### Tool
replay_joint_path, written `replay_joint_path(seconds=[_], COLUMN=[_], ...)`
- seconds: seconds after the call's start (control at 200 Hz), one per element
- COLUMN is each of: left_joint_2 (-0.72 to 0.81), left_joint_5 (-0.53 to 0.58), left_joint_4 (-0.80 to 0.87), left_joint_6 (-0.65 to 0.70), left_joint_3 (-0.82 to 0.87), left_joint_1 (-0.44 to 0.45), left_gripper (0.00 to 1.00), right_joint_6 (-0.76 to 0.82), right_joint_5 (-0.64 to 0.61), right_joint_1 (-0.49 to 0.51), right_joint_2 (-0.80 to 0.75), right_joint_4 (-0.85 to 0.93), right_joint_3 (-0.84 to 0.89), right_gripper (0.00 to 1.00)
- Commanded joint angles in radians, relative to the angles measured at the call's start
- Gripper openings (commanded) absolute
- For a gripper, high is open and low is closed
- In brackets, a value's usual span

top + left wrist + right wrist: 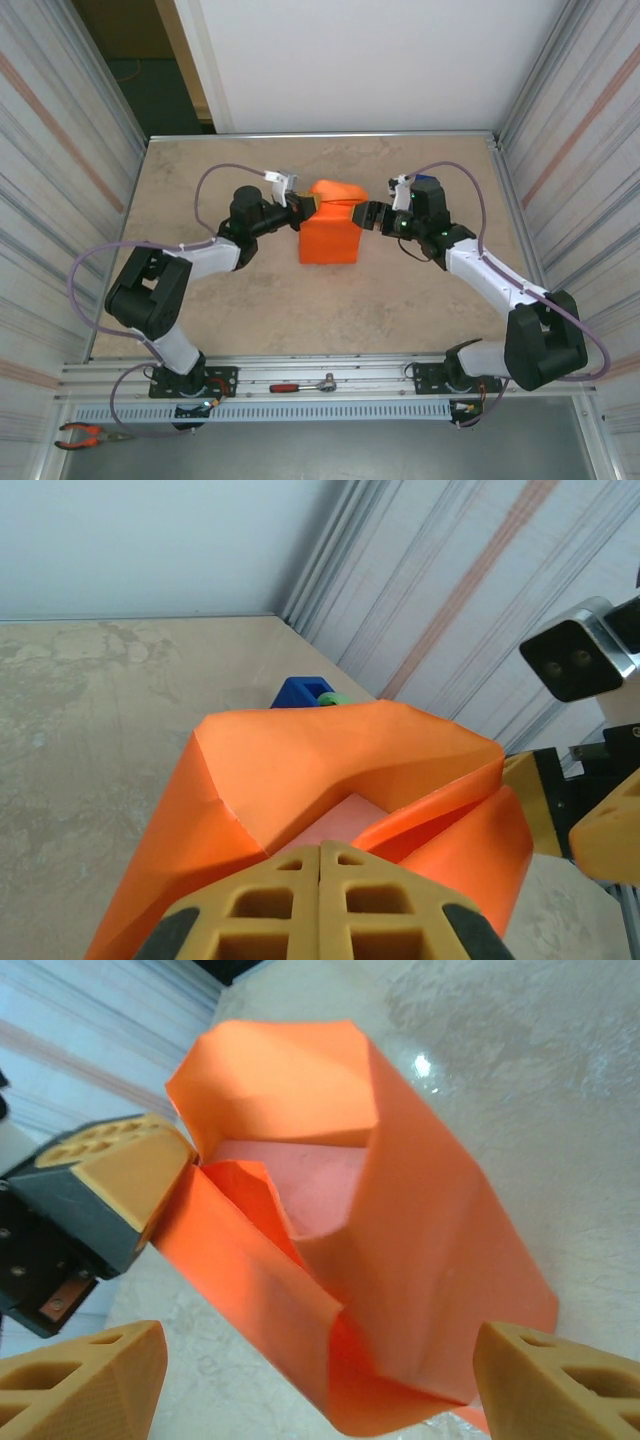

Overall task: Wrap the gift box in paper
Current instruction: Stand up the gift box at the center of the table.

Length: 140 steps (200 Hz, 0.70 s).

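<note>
Lengthwise, the paper (330, 238) runs near-to-far (open end far).

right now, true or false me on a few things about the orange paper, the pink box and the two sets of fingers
1. The paper is folded around the gift box, with pink showing at an open end. True.
2. The right fingers are clamped on the paper. False: they stand wide apart, gripping nothing.
3. The left fingers are shut together. True.
4. The blue dispenser lies by the arm bases. False: it stands beyond the paper, on the right arm's side.
5. A red-handled ratchet lies on the rail between the bases. True.
</note>
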<state>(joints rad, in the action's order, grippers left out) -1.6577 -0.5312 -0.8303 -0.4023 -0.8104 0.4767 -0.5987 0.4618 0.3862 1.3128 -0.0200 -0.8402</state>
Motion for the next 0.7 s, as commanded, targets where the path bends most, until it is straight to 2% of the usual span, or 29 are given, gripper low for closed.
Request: replay_joint_path(seconds=[0.0,0.16,0.306,0.321,0.346,0.431,0.476,0.541,0.621,0.696], left_joint_2=[0.043,0.075,0.107,0.112,0.124,0.183,0.216,0.254,0.29,0.317], left_joint_5=[0.013,0.027,0.044,0.05,0.064,0.147,0.183,0.218,0.225,0.262], left_joint_4=[-0.059,-0.066,-0.049,-0.049,-0.049,-0.066,-0.1,-0.122,-0.051,0.016], left_joint_6=[0.03,0.029,0.031,0.029,0.024,-0.007,-0.035,-0.062,-0.04,0.003], left_joint_3=[0.032,0.075,0.097,0.101,0.107,0.158,0.196,0.237,0.245,0.249], left_joint_1=[0.009,0.015,0.017,0.017,0.017,0.011,-0.002,-0.019,-0.02,0.001], left_gripper=[0.0,0.0,0.0,0.03,0.13,0.68,0.84,0.94,0.98,0.99], right_joint_6=[0.044,0.029,0.015,0.014,0.013,0.02,0.022,0.023,0.022,0.022], right_joint_5=[-0.124,-0.237,-0.28,-0.281,-0.281,-0.285,-0.282,-0.283,-0.279,-0.279], right_joint_1=[0.044,0.081,0.092,0.094,0.096,0.106,0.11,0.114,0.115,0.115], right_joint_2=[-0.004,0.047,0.101,0.105,0.111,0.114,0.114,0.106,0.093,0.078], right_joint_4=[0.034,0.017,-0.013,-0.013,-0.012,-0.009,-0.007,-0.008,-0.012,-0.017], right_joint_3=[-0.022,-0.024,-0.023,-0.023,-0.023,-0.017,-0.009,0.004,0.021,0.032], right_gripper=[0.8,0.8,0.79,0.79,0.78,0.77,0.76,0.76,0.76,0.76])
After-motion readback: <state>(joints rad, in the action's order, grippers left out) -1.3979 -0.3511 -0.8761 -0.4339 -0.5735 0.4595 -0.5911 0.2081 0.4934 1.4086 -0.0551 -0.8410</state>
